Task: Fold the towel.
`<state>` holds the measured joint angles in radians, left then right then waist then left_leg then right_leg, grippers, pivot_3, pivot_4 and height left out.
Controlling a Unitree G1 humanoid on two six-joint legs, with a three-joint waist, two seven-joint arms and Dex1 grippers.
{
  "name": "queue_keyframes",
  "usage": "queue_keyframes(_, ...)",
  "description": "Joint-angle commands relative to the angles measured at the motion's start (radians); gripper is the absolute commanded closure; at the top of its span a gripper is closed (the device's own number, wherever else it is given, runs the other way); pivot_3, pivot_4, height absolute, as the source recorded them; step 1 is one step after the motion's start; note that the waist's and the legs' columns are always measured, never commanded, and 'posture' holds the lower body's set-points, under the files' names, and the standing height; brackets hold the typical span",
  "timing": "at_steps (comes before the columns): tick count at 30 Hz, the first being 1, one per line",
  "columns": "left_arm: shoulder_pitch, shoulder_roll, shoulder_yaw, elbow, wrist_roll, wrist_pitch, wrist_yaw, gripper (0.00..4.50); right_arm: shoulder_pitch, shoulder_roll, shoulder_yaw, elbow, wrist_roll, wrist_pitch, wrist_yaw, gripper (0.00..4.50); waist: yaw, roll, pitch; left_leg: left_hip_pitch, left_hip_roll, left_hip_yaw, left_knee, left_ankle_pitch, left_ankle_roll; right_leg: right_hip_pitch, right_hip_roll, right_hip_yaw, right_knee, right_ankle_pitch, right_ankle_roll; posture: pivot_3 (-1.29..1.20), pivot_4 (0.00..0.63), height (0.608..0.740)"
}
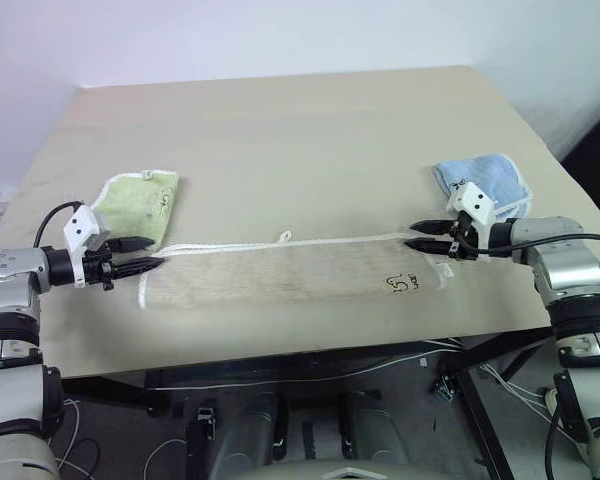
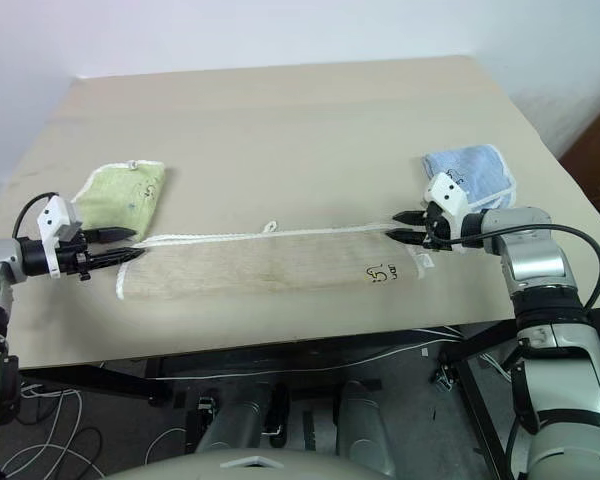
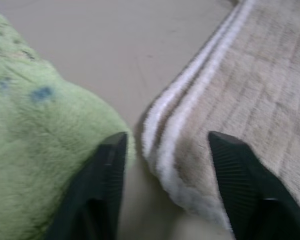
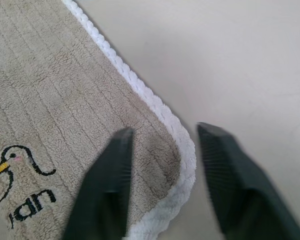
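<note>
Left gripper (image 1: pixel 148 255) sits at the towel's (image 1: pixel 280 275) left end with its two black fingers spread apart, one finger (image 3: pixel 97 190) by the green cloth (image 1: pixel 138 203), the other over the beige pile, and the white-edged corner lies loose between them, nothing gripped. Over on the right, the right gripper (image 1: pixel 420 236) hovers at the opposite far corner, jaws parted too, straddling the white stitched edging (image 4: pixel 155 107) with no hold on it. That towel stretches long and flat across the near part of the table (image 1: pixel 300 130), its small white loop (image 1: pixel 284 237) on the far edge, black embroidered mark (image 1: pixel 402 284) toward the right end. Just beyond the right gripper rests a folded light-blue cloth (image 1: pixel 492 178).
</note>
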<state>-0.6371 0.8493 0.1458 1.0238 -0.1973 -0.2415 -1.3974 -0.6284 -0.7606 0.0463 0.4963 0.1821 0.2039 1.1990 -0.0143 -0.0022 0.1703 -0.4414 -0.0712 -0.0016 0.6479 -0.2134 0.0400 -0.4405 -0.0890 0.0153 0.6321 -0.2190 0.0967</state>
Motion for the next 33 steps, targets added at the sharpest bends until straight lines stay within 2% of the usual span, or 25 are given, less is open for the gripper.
queue_keyframes(1, -0.003, 0.003, 0.044, -0.006, -0.022, -0.043, 0.039, 0.60, -0.003, -0.027, -0.050, -0.045, 0.035, 0.017, 0.015, 1.21, 0.000, 0.000, 0.000, 0.000, 0.000, 0.000, 0.000, 0.000, 0.000, 0.000, 0.000, 0.000, 0.000, 0.000, 0.000, 0.00, 0.150, 0.740)
queue_keyframes(3, 0.000, -0.001, 0.073, -0.016, -0.040, -0.070, 0.079, 0.00, 0.008, -0.042, -0.074, -0.071, 0.050, 0.046, 0.007, 0.54, 0.000, 0.000, 0.000, 0.000, 0.000, 0.000, 0.000, 0.000, 0.000, 0.000, 0.000, 0.000, 0.000, 0.000, 0.000, 0.00, 0.150, 0.740)
queue_keyframes(5, -0.002, -0.009, 0.115, -0.039, -0.076, -0.071, 0.113, 0.00, 0.004, -0.049, -0.118, -0.088, 0.073, 0.095, -0.034, 0.01, 0.000, 0.000, 0.000, 0.000, 0.000, 0.000, 0.000, 0.000, 0.000, 0.000, 0.000, 0.000, 0.000, 0.000, 0.000, 0.00, 0.150, 0.740)
queue_keyframes(8, 0.046, -0.017, 0.151, -0.171, -0.161, 0.075, 0.075, 0.00, 0.047, -0.062, -0.162, -0.157, 0.099, 0.141, -0.063, 0.01, 0.001, 0.000, 0.000, 0.000, 0.000, 0.000, 0.000, 0.000, 0.000, 0.000, 0.000, 0.000, 0.000, 0.000, 0.000, 0.00, 0.150, 0.740)
queue_keyframes(10, 0.124, -0.021, 0.162, -0.335, -0.233, 0.209, 0.046, 0.00, 0.100, -0.076, -0.193, -0.247, 0.149, 0.253, -0.067, 0.01, 0.000, 0.000, 0.000, 0.000, 0.000, 0.000, -0.001, 0.000, 0.000, 0.000, 0.000, 0.000, -0.001, 0.000, 0.000, 0.00, 0.150, 0.740)
queue_keyframes(16, 0.363, -0.023, 0.175, -0.818, -0.402, 0.538, 0.087, 0.00, 0.198, -0.134, -0.351, -0.415, 0.387, 0.755, -0.129, 0.01, 0.000, 0.000, 0.000, -0.001, 0.000, 0.000, -0.001, -0.001, 0.001, 0.000, -0.001, 0.001, -0.002, -0.001, -0.002, 0.00, 0.150, 0.740)
queue_keyframes(22, 0.471, -0.073, 0.141, -1.035, -0.440, 0.613, 0.155, 0.00, 0.242, -0.132, -0.483, -0.462, 0.551, 1.114, -0.217, 0.01, 0.001, 0.000, 0.000, 0.000, 0.001, -0.001, -0.002, -0.001, 0.001, 0.002, -0.002, 0.000, -0.002, -0.003, -0.004, 0.00, 0.150, 0.740)
queue_keyframes(27, 0.516, -0.122, 0.079, -1.147, -0.445, 0.640, 0.185, 0.00, 0.315, -0.019, -0.635, -0.499, 0.637, 1.319, -0.334, 0.01, 0.003, 0.000, 0.000, 0.000, 0.001, 0.000, -0.002, -0.001, 0.001, 0.003, -0.002, 0.000, -0.004, -0.003, -0.004, 0.00, 0.150, 0.740)
queue_keyframes(33, 0.552, -0.135, 0.064, -1.233, -0.474, 0.677, 0.197, 0.00, 0.413, 0.112, -0.709, -0.585, 0.669, 1.372, -0.437, 0.01, 0.001, 0.000, 0.000, -0.001, 0.001, 0.000, -0.002, -0.001, 0.001, 0.002, -0.002, 0.000, -0.004, -0.003, -0.004, 0.00, 0.150, 0.740)
